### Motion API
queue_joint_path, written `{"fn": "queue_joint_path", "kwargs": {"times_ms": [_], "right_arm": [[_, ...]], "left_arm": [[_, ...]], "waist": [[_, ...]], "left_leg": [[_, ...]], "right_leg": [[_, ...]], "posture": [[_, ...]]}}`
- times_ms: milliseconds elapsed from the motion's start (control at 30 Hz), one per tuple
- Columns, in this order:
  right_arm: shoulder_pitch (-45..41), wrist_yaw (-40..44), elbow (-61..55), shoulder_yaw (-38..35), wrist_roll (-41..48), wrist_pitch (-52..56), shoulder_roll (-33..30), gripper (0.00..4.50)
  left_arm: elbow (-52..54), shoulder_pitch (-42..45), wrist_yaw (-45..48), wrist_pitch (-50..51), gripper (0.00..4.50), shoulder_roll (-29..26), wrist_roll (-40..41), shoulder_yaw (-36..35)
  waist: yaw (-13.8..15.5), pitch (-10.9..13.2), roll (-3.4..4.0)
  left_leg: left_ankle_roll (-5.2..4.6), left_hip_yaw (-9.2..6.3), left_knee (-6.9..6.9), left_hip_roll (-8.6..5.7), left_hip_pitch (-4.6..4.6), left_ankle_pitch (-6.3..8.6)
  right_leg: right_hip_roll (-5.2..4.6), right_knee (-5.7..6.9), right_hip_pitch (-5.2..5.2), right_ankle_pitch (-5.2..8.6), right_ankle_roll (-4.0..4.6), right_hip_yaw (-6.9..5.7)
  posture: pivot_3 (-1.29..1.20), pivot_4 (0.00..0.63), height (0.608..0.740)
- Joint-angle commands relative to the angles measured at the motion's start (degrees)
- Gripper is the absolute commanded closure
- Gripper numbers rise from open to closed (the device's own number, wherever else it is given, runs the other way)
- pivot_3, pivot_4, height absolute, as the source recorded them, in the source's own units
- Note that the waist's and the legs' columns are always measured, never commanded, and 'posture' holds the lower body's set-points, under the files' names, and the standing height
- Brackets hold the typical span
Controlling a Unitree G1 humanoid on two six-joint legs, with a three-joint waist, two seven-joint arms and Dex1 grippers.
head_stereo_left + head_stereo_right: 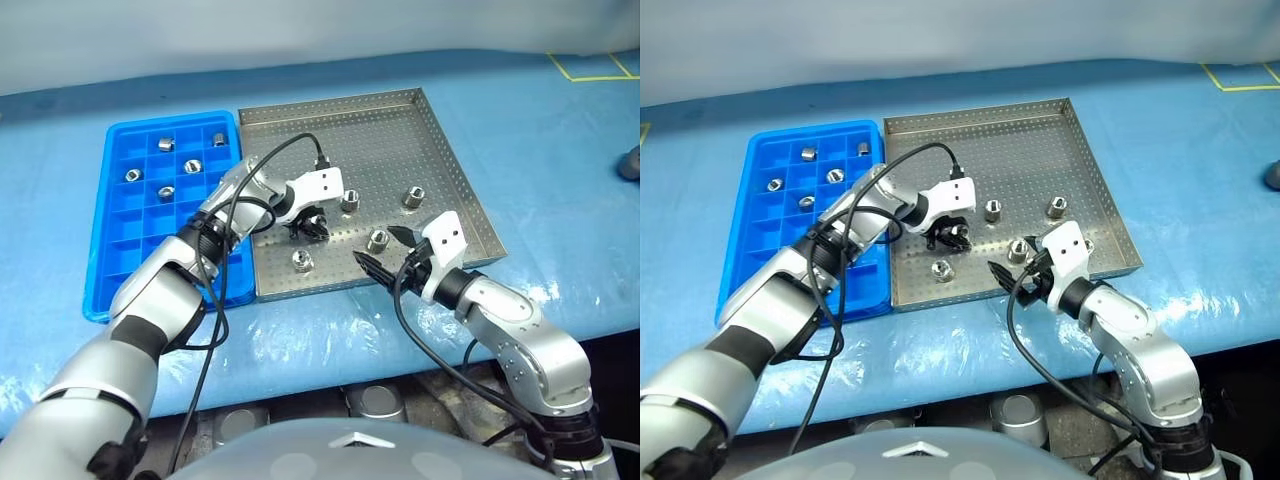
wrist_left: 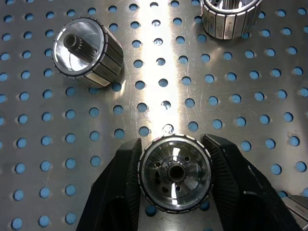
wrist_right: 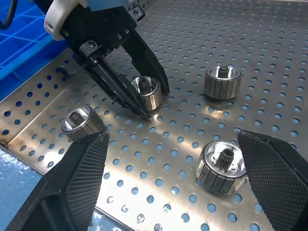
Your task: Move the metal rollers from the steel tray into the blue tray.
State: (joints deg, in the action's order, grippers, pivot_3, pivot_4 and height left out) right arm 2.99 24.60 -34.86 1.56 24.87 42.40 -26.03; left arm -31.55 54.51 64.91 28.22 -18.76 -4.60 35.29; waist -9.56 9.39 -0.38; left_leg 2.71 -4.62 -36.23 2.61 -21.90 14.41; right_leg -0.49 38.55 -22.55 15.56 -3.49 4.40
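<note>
Closing on 1 metal roller (image 2: pixel 175 174) in steel tray (image 1: pixel 420 135): left gripper (image 3: pixel 144 98) fingers flank ribbed sides, contact not yet certain. Right gripper (image 1: pixel 385 250) held open nearby. Roller judged rigid, dense, slippery (polished); ribbed sides best gripped. Blue tray (image 1: pixel 110 250) alongside.

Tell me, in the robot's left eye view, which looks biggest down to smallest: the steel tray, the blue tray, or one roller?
1. steel tray
2. blue tray, narrower, partly hidden by the arm
3. roller, tiny beside both
</note>
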Motion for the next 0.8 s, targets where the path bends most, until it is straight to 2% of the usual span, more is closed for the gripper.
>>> {"fn": "queue_joint_path", "kwargs": {"times_ms": [33, 133, 167, 300, 467, 633, 800], "right_arm": [[-1.4, 0.0, -1.0, 0.1, 0.1, -1.1, 0.4, 0.0], [-3.2, 0.4, -0.4, 1.4, -0.1, -1.3, 0.7, 0.0], [-3.9, 0.5, -0.3, 2.2, -0.2, -1.4, 0.9, 0.0], [-7.3, -0.5, 0.3, 5.4, -1.7, -2.0, 3.0, 0.0], [-12.9, -0.3, 3.0, 10.2, -3.6, -3.5, 6.5, 0.0], [-18.0, 1.5, 7.5, 14.7, -5.7, -5.6, 9.0, 0.0], [-22.7, 4.3, 12.8, 20.8, -8.9, -9.1, 11.7, 0.0]], "left_arm": [[4.2, 0.0, 0.8, 0.1, 2.81, -1.4, 0.1, -2.9], [8.6, -1.0, -2.5, 2.3, 2.81, -1.8, 3.0, -8.9], [12.5, -2.8, -5.3, 4.4, 2.81, -2.0, 5.3, -13.8], [28.9, -12.7, -17.6, 11.0, 2.81, -2.4, 9.4, -28.9], [47.9, -26.7, -32.1, 14.7, 2.81, -0.3, 10.0, -42.3], [57.6, -36.2, -43.8, 14.3, 2.81, 2.5, 8.6, -49.6], [58.1, -43.6, -53.1, 10.5, 2.81, 5.4, 6.1, -52.4]], "waist": [[0.0, 0.0, 0.0], [0.1, 0.0, 0.0], [0.1, 0.0, 0.02], [0.0, 0.0, 0.06], [0.9, 0.0, 0.08], [3.5, 0.0, 0.05], [5.6, 0.0, 0.03]], "left_leg": [[0.0, 0.01, 0.0, 0.0, 0.0, 0.0], [0.0, 0.0, -0.06, 0.0, 0.0, 0.0], [0.0, 0.0, -0.1, 0.0, -0.01, 0.0], [-0.02, 0.03, -0.1, 0.04, 0.07, 0.0], [0.01, -0.01, -0.16, 0.04, 0.12, -0.01], [0.04, -0.05, -0.36, 0.02, 0.1, -0.02], [0.05, -0.07, -0.47, 0.01, 0.12, -0.02]], "right_leg": [[0.0, 0.03, -0.01, 0.0, 0.0, 0.01], [0.0, 0.12, -0.03, 0.0, 0.01, 0.02], [0.0, 0.14, -0.04, 0.01, 0.0, 0.02], [0.02, 0.25, -0.07, -0.01, 0.06, 0.12], [0.01, 0.41, -0.05, -0.12, 0.26, 0.1], [-0.04, 0.42, 0.04, -0.14, 0.25, -0.02], [-0.04, 0.43, 0.08, -0.16, 0.24, -0.07]], "posture": [[-0.18, 0.15, 0.74], [-0.17, 0.15, 0.74], [-0.16, 0.15, 0.74], [-0.14, 0.15, 0.74], [-0.08, 0.15, 0.74], [-0.02, 0.15, 0.74], [0.0, 0.15, 0.74]]}}
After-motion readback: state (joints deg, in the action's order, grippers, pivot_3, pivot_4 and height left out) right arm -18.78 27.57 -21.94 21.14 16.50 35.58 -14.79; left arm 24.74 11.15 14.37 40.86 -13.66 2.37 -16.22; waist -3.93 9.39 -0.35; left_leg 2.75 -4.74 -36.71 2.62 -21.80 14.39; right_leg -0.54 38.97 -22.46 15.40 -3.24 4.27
